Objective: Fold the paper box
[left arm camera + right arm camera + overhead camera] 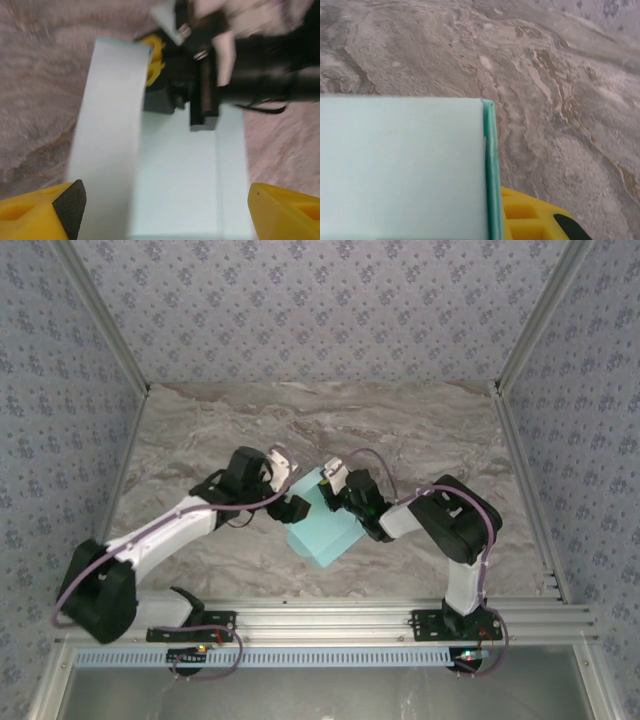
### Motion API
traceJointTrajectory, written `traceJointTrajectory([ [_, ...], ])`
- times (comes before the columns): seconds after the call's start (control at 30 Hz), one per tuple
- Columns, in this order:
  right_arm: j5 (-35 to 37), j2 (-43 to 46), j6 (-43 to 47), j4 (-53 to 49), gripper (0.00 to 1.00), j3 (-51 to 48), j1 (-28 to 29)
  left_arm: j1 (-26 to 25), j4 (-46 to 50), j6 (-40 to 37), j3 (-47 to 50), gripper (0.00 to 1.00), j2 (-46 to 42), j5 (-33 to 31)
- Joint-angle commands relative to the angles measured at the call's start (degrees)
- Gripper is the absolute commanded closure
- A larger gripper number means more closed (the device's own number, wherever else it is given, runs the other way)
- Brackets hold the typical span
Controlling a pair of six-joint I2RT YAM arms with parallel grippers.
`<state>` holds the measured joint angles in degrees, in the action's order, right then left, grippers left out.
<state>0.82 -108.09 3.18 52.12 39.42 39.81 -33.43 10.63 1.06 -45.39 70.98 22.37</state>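
The paper box point(322, 532) is plain, unmarked, light aqua-blue thin card, partly folded. It lies at an angle near the middle of the marble-patterned table point(200, 440). Its base panel lies flat. One long side flap point(107, 135) stands raised, and a narrower creased strip point(231, 175) runs along the opposite side.
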Motion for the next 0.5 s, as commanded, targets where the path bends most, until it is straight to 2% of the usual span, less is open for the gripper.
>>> traceJointTrajectory([
  [0.0, 0.0, -1.5, -4.8, -1.9, 0.88, -0.6, -1.3, 1.1, -7.0, 0.0, 4.0, 0.10, -7.2, 3.6],
  [0.1, -1.8, -1.3, -7.7, -1.3, 0.89, -0.8, -1.6, 1.3, -13.2, 1.9, 10.5, 0.06, -11.3, -2.3],
  [0.13, -2.8, -1.1, -8.2, -1.6, 0.89, -0.7, -1.5, 1.2, -16.4, 1.4, 13.3, 0.01, -12.1, -2.8],
  [0.2, -4.8, -0.5, -8.3, -2.6, 0.90, -0.6, -1.7, 1.2, -24.2, 0.5, 19.1, 0.01, -13.7, -4.1],
  [0.3, -10.0, 1.5, -9.4, -3.9, 0.90, -1.3, -3.4, 1.3, -36.4, 2.1, 25.6, 0.01, -15.7, -10.2],
  [0.37, -15.3, 3.9, -11.8, -5.2, 0.90, -2.0, -5.8, 1.4, -40.7, 0.6, 27.7, 0.01, -17.1, -7.6],
  [0.47, -23.5, 8.2, -13.7, -8.8, 0.90, -2.5, -9.2, 1.2, -36.8, -0.7, 26.3, 0.01, -19.1, -4.4],
])
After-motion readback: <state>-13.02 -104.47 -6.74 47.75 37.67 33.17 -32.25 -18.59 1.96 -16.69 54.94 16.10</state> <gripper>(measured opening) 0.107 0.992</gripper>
